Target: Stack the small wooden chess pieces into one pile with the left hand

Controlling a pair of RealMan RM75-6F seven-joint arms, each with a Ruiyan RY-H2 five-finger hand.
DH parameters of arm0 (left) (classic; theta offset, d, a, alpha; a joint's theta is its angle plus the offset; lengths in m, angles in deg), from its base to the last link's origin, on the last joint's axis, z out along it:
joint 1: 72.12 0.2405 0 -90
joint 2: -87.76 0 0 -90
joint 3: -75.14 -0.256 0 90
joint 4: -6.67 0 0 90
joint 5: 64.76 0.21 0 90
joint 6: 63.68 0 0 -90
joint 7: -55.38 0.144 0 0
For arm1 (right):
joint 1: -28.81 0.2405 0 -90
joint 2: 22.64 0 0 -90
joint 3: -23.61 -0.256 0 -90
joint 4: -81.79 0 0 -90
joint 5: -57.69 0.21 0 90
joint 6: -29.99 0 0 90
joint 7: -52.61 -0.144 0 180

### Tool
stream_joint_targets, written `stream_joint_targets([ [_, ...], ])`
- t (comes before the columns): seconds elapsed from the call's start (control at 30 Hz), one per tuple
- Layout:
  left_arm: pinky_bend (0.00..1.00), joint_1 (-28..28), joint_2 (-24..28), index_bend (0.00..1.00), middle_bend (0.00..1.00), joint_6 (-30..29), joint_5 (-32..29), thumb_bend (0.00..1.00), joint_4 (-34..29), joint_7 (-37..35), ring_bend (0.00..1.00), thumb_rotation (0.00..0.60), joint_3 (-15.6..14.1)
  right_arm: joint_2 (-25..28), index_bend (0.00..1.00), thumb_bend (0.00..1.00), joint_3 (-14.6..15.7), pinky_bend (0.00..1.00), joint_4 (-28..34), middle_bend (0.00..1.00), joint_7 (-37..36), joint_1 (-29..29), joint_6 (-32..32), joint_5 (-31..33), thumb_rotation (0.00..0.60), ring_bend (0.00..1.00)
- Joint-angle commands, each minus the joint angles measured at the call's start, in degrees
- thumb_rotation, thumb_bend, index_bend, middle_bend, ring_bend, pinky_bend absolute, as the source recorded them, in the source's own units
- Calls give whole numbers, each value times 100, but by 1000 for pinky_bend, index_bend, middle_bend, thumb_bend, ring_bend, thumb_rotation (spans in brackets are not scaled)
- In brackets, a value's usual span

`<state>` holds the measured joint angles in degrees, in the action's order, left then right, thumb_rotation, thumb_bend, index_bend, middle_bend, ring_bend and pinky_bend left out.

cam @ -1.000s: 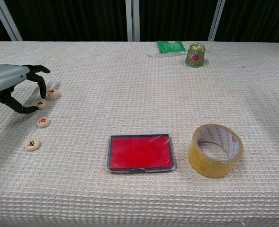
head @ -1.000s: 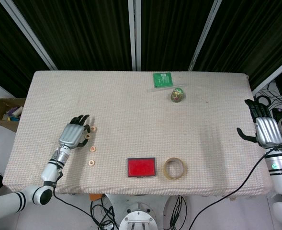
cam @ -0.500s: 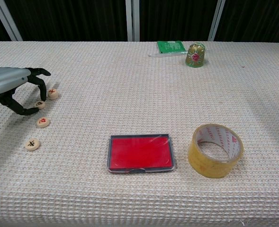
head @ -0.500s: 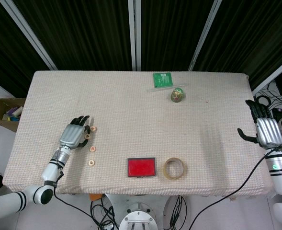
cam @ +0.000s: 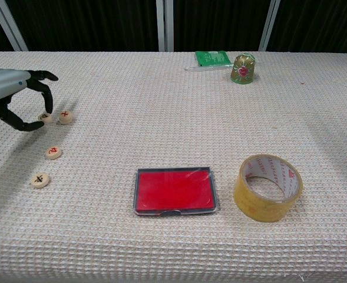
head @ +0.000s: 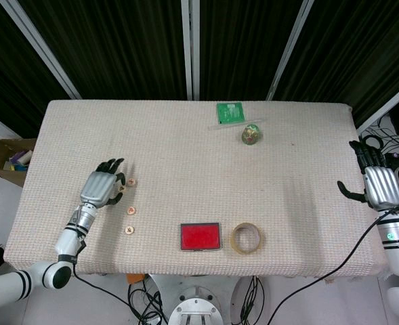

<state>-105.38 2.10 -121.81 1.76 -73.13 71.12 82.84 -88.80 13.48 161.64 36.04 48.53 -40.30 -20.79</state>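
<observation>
Several small round wooden chess pieces lie near the table's left side. One with a red mark (cam: 65,117) (head: 132,181) is farthest back, another red-marked one (cam: 54,152) (head: 131,210) lies in the middle, and a dark-marked one (cam: 40,180) (head: 129,230) is nearest the front. My left hand (cam: 11,99) (head: 101,187) pinches a fourth piece (cam: 44,117) (head: 120,196) between thumb and fingertip, just left of the rear piece and slightly above the cloth. My right hand (head: 379,184) hangs past the table's right edge, fingers spread and holding nothing.
A red flat case (cam: 174,190) and a roll of tape (cam: 268,187) sit at the front centre. A green packet (cam: 212,57) and a foil-wrapped ornament (cam: 243,68) stand at the back. A cardboard box (head: 6,159) is on the floor to the left.
My left hand has risen and drawn back toward the far left, carrying the pinched piece from between the other pieces to beside the rear one. The right hand has barely moved.
</observation>
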Motion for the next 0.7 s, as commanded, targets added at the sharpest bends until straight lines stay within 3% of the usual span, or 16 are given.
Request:
stream_joint_targets([
  [0.03, 125, -127, 35, 536, 51, 87, -87, 407, -7, -27, 22, 600, 165, 4, 0, 262, 0, 0, 2, 75, 1, -6, -6, 1, 600, 0],
  [0.33, 125, -554, -218, 532, 51, 766, -681, 397, 485, 57, 22, 600, 385, 38, 0, 261, -9, 0, 2, 75, -19, -35, -24, 17, 600, 0],
  [0.7, 125, -540, -242, 519, 51, 722, -721, 394, 540, 7, 22, 600, 289, 3, 0, 261, -17, 0, -22, 78, -22, -21, 5, 23, 600, 0],
])
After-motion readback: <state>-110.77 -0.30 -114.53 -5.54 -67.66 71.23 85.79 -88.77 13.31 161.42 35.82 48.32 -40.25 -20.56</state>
